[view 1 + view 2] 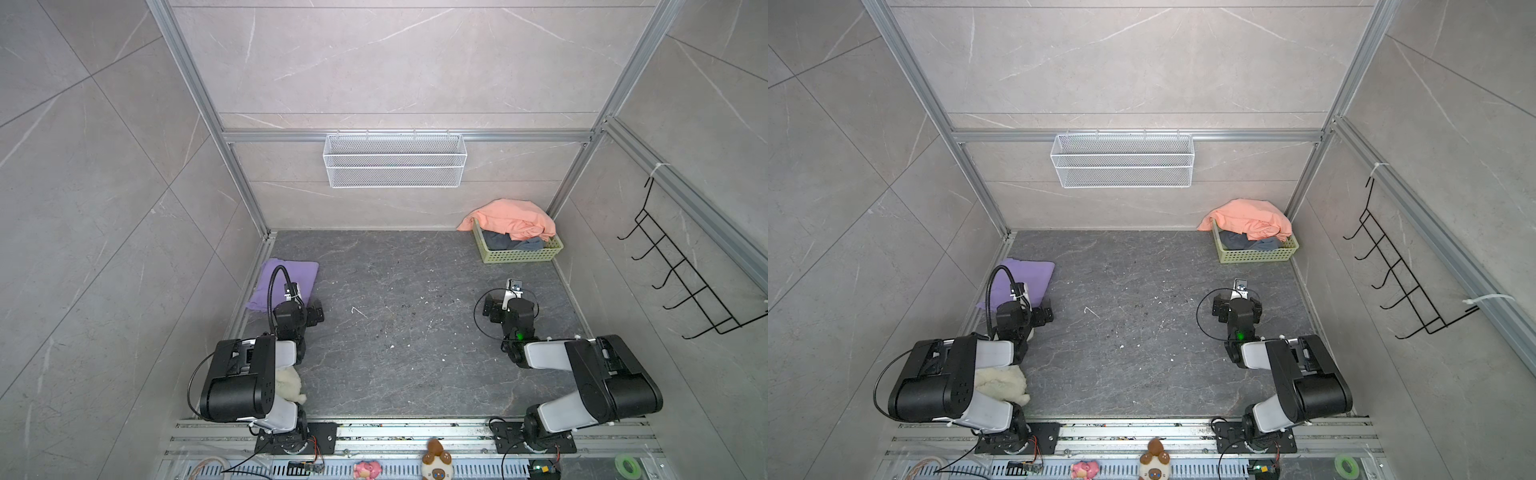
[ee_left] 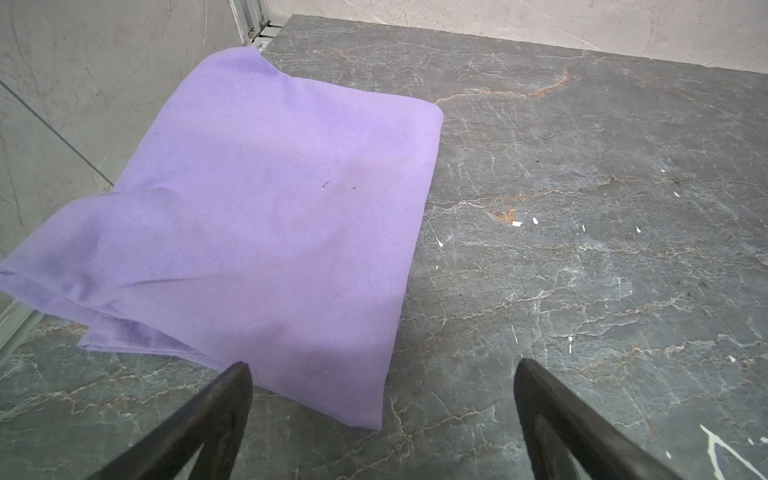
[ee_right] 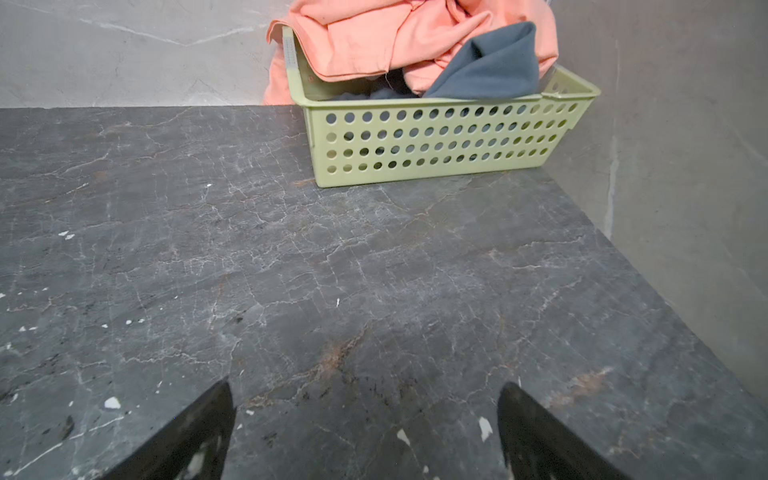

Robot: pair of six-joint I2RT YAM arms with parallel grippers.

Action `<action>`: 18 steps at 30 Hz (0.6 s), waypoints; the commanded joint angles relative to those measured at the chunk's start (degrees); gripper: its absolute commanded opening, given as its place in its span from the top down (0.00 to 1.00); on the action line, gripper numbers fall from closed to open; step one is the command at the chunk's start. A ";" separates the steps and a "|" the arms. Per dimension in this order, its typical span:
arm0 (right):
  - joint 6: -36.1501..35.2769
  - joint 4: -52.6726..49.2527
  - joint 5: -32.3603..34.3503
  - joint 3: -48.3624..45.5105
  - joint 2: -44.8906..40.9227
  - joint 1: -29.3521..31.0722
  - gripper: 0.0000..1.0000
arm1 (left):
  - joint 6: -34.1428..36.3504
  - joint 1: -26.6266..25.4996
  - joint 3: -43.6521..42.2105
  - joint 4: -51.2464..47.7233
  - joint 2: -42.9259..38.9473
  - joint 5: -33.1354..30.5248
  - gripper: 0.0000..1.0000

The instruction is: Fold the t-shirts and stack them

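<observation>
A lilac t-shirt [image 1: 286, 280] [image 1: 1030, 276] [image 2: 257, 216] lies folded flat at the left edge of the dark table. My left gripper [image 1: 301, 306] [image 1: 1035, 311] [image 2: 383, 363] hovers over its near corner, open and holding nothing. In both top views a salmon t-shirt [image 1: 511, 218] [image 1: 1250, 218] [image 3: 374, 37] is heaped, crumpled, on a slate-grey t-shirt [image 1: 513, 244] [image 1: 1252, 244] [image 3: 490, 70] in a green perforated basket [image 1: 523, 254] [image 1: 1258, 255] [image 3: 436, 141] at the back right corner. In front of that basket my right gripper [image 1: 505, 301] [image 1: 1237, 303] [image 3: 368, 385] is open above bare table.
A cream plush dog [image 1: 291, 384] [image 1: 1003, 384] lies under my left arm. A white wire basket [image 1: 395, 160] hangs on the back wall and a black hook rack [image 1: 681, 270] on the right wall. Small toys [image 1: 436, 461] and a tape roll [image 1: 627, 465] sit on the front rail.
</observation>
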 commanded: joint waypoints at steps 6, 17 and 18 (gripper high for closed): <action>-0.91 3.80 -3.16 0.01 0.46 -0.17 0.01 | 1.42 0.19 0.77 3.15 -0.29 -0.70 0.00; -1.11 4.09 -3.11 -0.25 0.21 -0.17 0.01 | 1.51 0.17 0.40 3.67 -0.54 -0.82 0.00; -1.10 4.05 -3.11 -0.26 0.07 -0.17 0.01 | 1.45 0.14 0.33 3.69 -0.56 -0.82 0.00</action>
